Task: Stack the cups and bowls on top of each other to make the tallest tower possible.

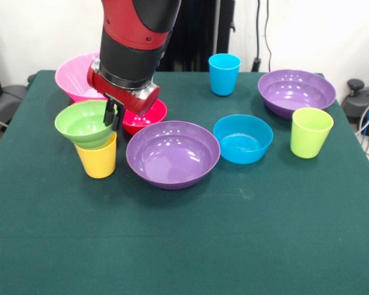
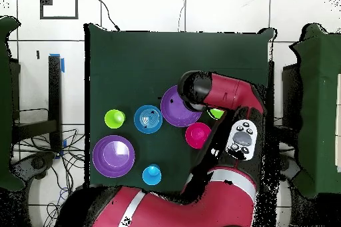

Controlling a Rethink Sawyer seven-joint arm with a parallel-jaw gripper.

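A small green bowl [image 1: 85, 123] sits slightly tilted on the mouth of a yellow cup [image 1: 98, 161], forming a two-piece tower at the table's left. My gripper [image 1: 114, 114] comes down from above and is shut on the green bowl's right rim, with black fingers [image 1: 110, 115] straddling it. Just behind it lie a small red bowl [image 1: 149, 114] and a large pink bowl [image 1: 74, 75]. In the overhead view the arm covers the gripper and the yellow cup, and only a sliver of the green bowl [image 2: 216, 113] shows.
A wide purple bowl [image 1: 172, 153] lies right beside the yellow cup. A blue bowl [image 1: 243, 139], a lime green cup [image 1: 310, 132], a second purple bowl [image 1: 296, 92] and a blue cup [image 1: 224, 74] spread over the right half. The green table [image 1: 184, 246] extends toward the front.
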